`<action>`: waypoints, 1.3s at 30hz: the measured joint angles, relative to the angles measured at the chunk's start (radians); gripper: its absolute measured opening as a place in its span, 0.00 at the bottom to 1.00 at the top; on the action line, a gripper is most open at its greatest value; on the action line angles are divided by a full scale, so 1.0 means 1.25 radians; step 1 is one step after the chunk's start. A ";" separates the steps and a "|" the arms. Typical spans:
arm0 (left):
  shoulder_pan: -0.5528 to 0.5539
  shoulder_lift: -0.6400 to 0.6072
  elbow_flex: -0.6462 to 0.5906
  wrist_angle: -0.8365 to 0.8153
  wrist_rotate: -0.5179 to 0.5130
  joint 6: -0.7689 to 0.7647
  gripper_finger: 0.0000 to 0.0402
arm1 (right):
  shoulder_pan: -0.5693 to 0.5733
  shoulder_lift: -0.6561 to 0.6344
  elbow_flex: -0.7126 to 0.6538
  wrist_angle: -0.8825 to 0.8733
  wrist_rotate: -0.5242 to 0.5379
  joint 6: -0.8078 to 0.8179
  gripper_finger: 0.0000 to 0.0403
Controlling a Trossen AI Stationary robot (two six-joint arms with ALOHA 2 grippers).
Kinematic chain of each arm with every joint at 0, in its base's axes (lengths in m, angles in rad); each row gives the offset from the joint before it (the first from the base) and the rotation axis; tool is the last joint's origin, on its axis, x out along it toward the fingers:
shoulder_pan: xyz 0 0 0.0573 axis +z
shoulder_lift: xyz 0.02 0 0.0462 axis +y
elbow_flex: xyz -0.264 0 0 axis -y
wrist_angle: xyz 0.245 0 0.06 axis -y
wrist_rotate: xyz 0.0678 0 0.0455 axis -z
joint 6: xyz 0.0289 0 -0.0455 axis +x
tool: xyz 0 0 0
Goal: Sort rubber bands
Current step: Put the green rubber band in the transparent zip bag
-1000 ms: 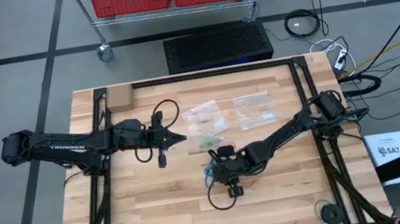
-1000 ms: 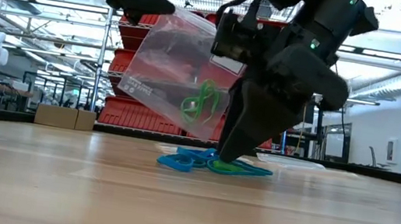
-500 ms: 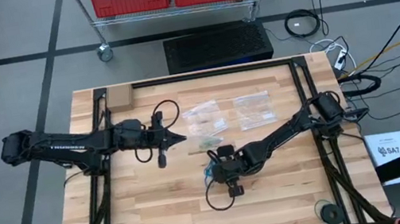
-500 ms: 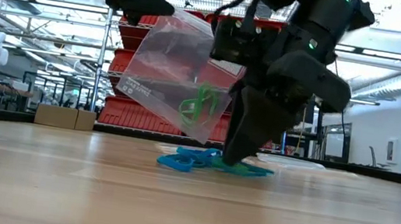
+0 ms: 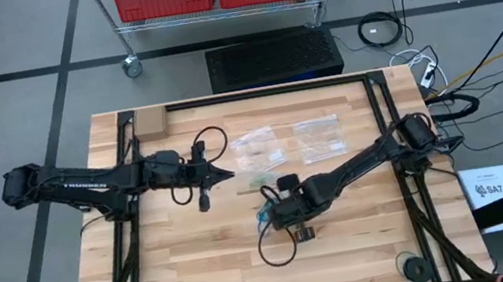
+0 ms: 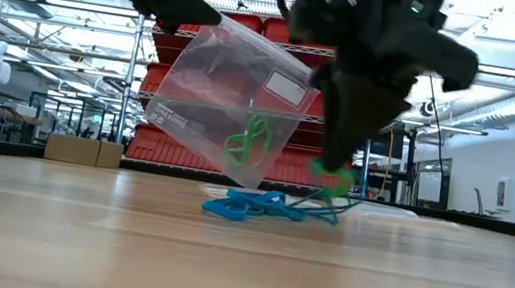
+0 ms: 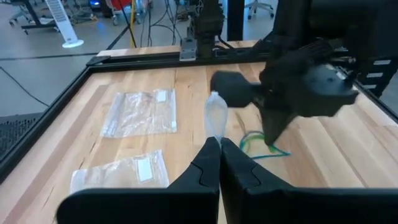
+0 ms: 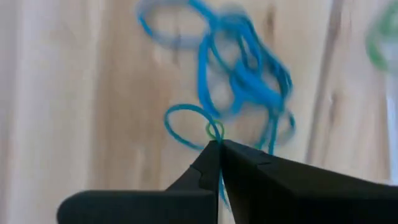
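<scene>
Right end effector pinches green rubber band, stretched upward off blue rubber bands.

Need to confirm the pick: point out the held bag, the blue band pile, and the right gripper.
held bag (image 6: 233, 100), low view, clear middle panel.
blue band pile (image 6: 244, 206), low view, pile's centre.
right gripper (image 8: 219, 144), right wrist view, shut fingertips.
</scene>
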State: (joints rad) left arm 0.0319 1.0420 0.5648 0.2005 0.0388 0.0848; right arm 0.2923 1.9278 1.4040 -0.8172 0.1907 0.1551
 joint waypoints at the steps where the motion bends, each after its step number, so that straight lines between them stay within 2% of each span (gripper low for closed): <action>1: 0.000 0.000 0.000 0.000 -0.009 0.000 0.00 | -0.003 0.000 0.000 -0.027 0.010 0.008 0.00; 4: 0.001 0.000 0.000 0.000 -0.018 0.000 0.00 | -0.014 0.000 -0.008 -0.090 0.033 0.030 0.00; 13: 0.003 0.004 0.000 0.001 -0.022 -0.003 0.00 | -0.046 0.000 -0.057 -0.103 0.024 0.093 0.02; 17: 0.000 0.009 0.000 0.001 -0.022 -0.020 0.00 | -0.033 0.000 -0.057 -0.159 -0.018 0.148 0.13; 23: 0.001 0.016 0.001 0.003 -0.023 -0.019 0.00 | -0.020 0.000 -0.057 -0.224 -0.053 0.226 0.38; 26: 0.001 0.017 0.001 0.001 -0.023 -0.020 0.00 | -0.019 0.000 -0.057 -0.248 -0.050 0.255 0.49; 29: 0.000 0.022 0.001 0.002 -0.023 -0.020 0.00 | -0.021 0.000 -0.057 -0.237 -0.035 0.257 0.55; 32: 0.000 0.021 0.001 0.008 -0.023 -0.017 0.00 | -0.032 0.000 -0.057 -0.203 -0.005 0.228 0.56; 35: 0.000 0.021 0.001 0.005 -0.023 -0.016 0.00 | -0.042 0.000 -0.058 -0.163 0.011 0.144 0.53; 39: 0.000 0.022 0.001 -0.004 -0.023 -0.015 0.00 | -0.052 0.000 -0.087 -0.070 -0.026 0.042 0.46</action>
State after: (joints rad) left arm 0.0322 1.0690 0.5655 0.1953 0.0105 0.0662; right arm 0.2271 1.9274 1.2948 -0.9045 0.1586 0.2081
